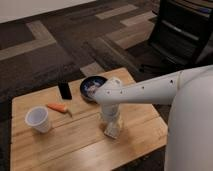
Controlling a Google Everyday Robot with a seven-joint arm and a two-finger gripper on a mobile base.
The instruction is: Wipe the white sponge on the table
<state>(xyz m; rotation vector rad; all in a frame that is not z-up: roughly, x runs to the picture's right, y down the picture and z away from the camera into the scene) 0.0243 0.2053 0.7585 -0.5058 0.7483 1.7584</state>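
Camera view: gripper (112, 124) down at tabletop (75, 145) centre-right, pointing at the white sponge (113, 132); can't tell whether it is touched or held. Wiping strokes look left to do

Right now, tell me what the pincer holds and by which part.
Cannot tell: the pincer points straight down at the small white bumpy sponge on the light-brown wooden table, hiding any hold.

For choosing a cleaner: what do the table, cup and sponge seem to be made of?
Table: wood, light brown, matte, with plank grain. Cup: likely plastic, smooth plain white. Sponge: probably foam, white, texture unclear; the gripper is directly above it, right of the table's middle.
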